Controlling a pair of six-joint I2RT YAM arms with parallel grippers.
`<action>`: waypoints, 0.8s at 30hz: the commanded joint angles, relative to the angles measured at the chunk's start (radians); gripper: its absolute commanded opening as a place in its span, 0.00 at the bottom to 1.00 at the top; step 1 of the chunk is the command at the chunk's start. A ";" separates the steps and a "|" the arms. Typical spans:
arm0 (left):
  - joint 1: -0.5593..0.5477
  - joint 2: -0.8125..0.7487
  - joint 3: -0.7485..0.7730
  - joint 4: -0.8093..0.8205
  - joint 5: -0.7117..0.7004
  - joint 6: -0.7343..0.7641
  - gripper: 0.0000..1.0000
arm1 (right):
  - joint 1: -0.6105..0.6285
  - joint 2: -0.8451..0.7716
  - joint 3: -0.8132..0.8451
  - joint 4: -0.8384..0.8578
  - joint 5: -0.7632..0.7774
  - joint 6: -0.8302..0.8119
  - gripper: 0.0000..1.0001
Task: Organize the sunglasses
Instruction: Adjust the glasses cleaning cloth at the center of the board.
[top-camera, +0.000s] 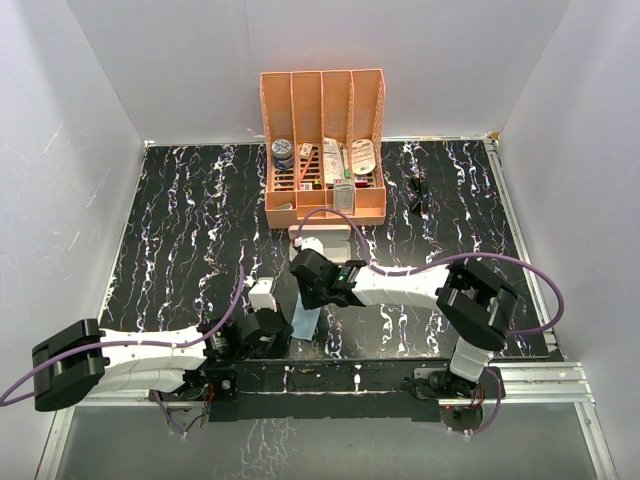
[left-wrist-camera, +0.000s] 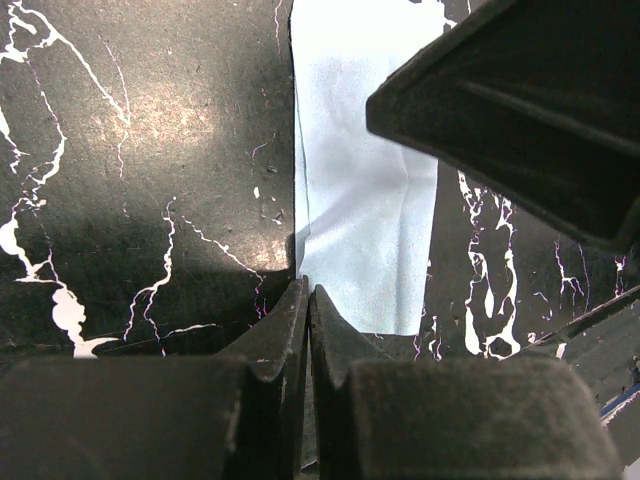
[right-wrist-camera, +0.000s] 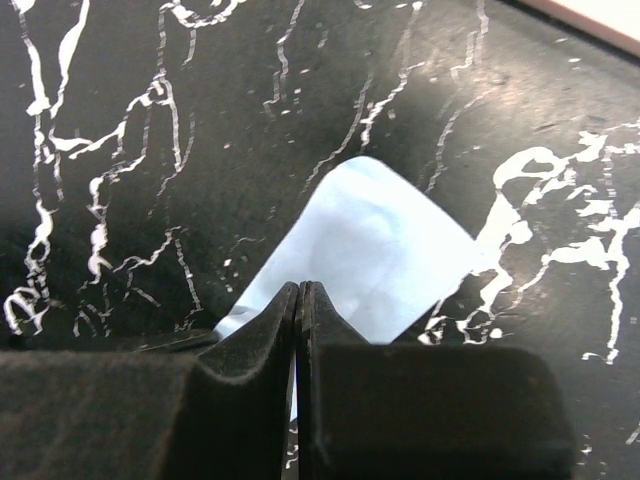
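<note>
We judge the task barely begun; the sunglasses (top-camera: 418, 190) lie untouched on the black marbled table (top-camera: 180, 230), toward 2 o'clock in the overhead view, just off the 3 o'clock side of the orange organizer (top-camera: 275, 120) and well apart from both arms; the pink case (top-camera: 320, 236) sits at the organizer's 6 o'clock, and the right gripper is near it. Both arms are busy instead with the light blue cloth (top-camera: 306, 322) near the table's 6 o'clock edge; what remains, we think, is to finish with the cloth, fetch the glasses and put them away.

The overhead view alone shows the glasses, the whole case and the organizer; it hides the fingertips. The wrist views supply those: the right gripper (right-wrist-camera: 298, 290) has its jaws pressed together, with the cloth spreading out toward 12 o'clock from its tips, so we read it as pinching the fabric; the left gripper (left-wrist-camera: 306, 295) is likewise fully closed, its tips meeting the cloth's near corner, though we cannot tell whether any fabric is caught between them; the right arm looms at 2 o'clock in that view.
</note>
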 joint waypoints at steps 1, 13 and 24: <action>-0.004 -0.008 -0.017 -0.029 -0.007 0.006 0.00 | 0.023 -0.030 0.012 0.062 -0.049 0.021 0.00; -0.004 -0.007 -0.017 -0.028 -0.009 0.003 0.00 | 0.054 -0.012 0.009 0.047 -0.051 0.044 0.00; -0.004 -0.007 -0.019 -0.025 -0.009 0.002 0.00 | 0.068 0.006 -0.006 0.040 -0.039 0.050 0.00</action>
